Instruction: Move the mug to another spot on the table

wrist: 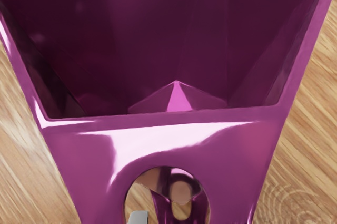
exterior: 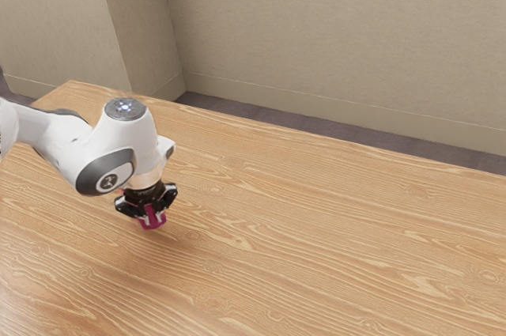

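No readable text, labels or numbers on mug (wrist: pixel 158 145), arm (exterior: pixel 103 146), table (exterior: pixel 332 233).

Hidden, cropped parts
Mug (exterior: pixel 150 222): mostly covered by gripper (exterior: pixel 148 211). Arm (exterior: pixel 55 137): cut by exterior view's left edge.

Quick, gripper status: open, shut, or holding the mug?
Gripper: cannot be told. It sits right down on the magenta mug, but the views do not show whether it is open or shut on it.
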`<state>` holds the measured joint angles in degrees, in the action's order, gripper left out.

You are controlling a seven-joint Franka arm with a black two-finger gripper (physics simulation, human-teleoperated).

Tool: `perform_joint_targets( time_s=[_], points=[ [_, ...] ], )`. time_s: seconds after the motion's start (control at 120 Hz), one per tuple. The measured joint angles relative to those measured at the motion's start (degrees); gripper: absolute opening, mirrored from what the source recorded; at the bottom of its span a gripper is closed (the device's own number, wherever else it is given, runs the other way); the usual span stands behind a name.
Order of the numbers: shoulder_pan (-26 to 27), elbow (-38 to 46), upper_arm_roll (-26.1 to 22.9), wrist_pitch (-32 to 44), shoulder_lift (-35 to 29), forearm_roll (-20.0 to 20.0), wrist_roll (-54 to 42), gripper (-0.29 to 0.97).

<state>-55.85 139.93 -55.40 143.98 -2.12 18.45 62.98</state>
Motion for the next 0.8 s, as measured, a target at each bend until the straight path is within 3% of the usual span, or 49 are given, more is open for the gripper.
perform_joint_targets(
  time_s=[0.242, 0.392, 0.6, 0.8],
  points=[
    [7.8, 2.6, -0.4, 6.5, 1.0, 0.1, -1.0, -0.05],
    [12.0, 1.2, -0.7, 8.7, 4.2, 3.8, -1.3, -0.05],
    [5.1, 0.6, -0.1, 10.0, 6.3, 6.6, -1.7, -0.04],
    [5.8, -1.1, 0.8, 10.5, 10.1, 10.3, -1.6, -0.05]
  ],
)
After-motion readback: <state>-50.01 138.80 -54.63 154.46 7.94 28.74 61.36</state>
